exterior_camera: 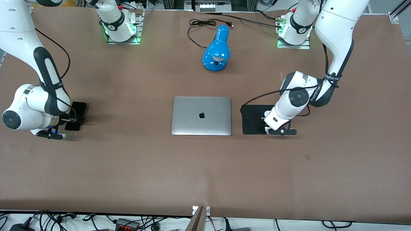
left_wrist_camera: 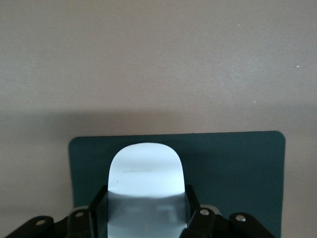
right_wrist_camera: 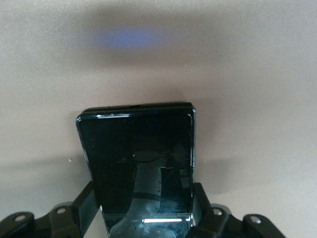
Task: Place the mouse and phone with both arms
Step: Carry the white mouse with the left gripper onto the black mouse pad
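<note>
- Nearest the front camera among the things on the table are the closed laptop point(exterior_camera: 201, 115) and the black mouse pad point(exterior_camera: 253, 119), which lie side by side, the pad toward the left arm's end.
- Left gripper point(exterior_camera: 269, 126) is low over the mouse pad; its fingers point(left_wrist_camera: 194, 210) are clamped on the sides of the white mouse point(left_wrist_camera: 145, 191). Whether the mouse already touches the pad I cannot tell.
- In the left wrist view the mouse's long axis runs straight out from the jaws, with pad showing on both sides of it, so the release looks to need only a short descent.
- Right gripper point(exterior_camera: 71, 121) is low over bare table toward the right arm's end, well apart from the laptop, clamped on the long edges of the black phone point(right_wrist_camera: 140, 163).
- That phone's long axis runs out from the jaws, its free end over the table.
- A blue lamp point(exterior_camera: 217, 49) stands farther from the front camera than the laptop.
</note>
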